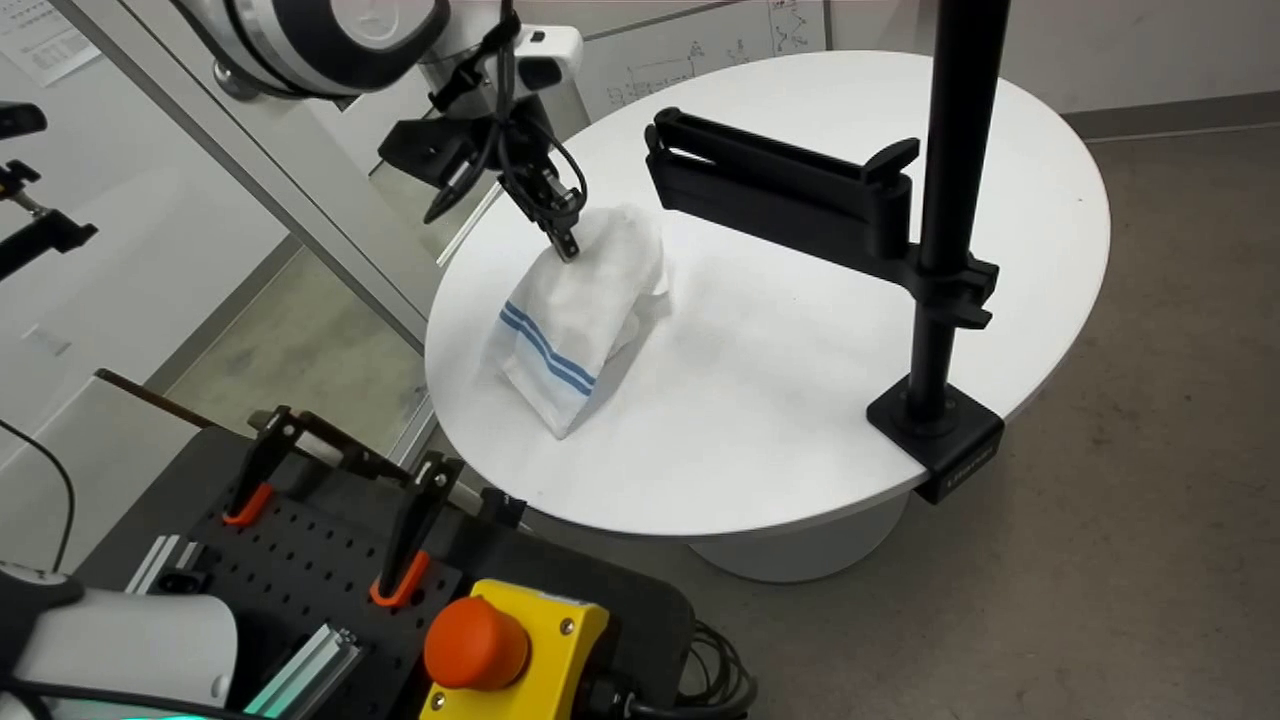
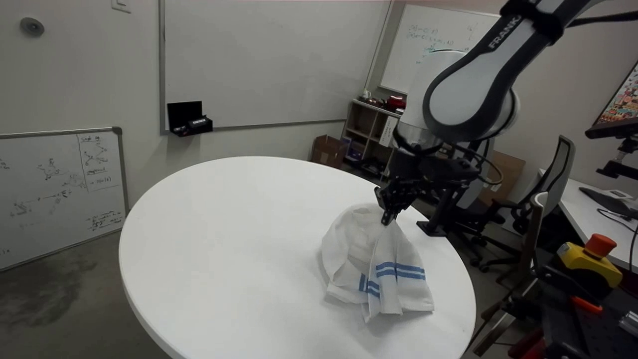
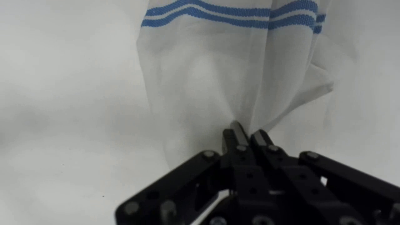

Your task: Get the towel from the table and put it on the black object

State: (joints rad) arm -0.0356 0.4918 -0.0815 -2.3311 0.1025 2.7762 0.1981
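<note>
A white towel (image 1: 570,310) with two blue stripes is on the round white table (image 1: 760,450). It also shows in an exterior view (image 2: 359,244) and in the wrist view (image 3: 200,72). My gripper (image 1: 566,248) points down at the towel's upper part; its fingertips (image 3: 249,132) are closed together on a pinched fold, with creases running from them. The towel stands up like a tent under the gripper (image 2: 387,219), its striped end spread low at the tabletop. The black object, a post with a folding arm (image 1: 780,195), is clamped to the table edge, apart from the towel.
The post's black base (image 1: 935,425) grips the table rim; a black base also shows in an exterior view (image 2: 431,228). A dark cart with clamps and a yellow box with a red button (image 1: 520,650) stands beside the table. A whiteboard (image 2: 60,194) leans on the wall.
</note>
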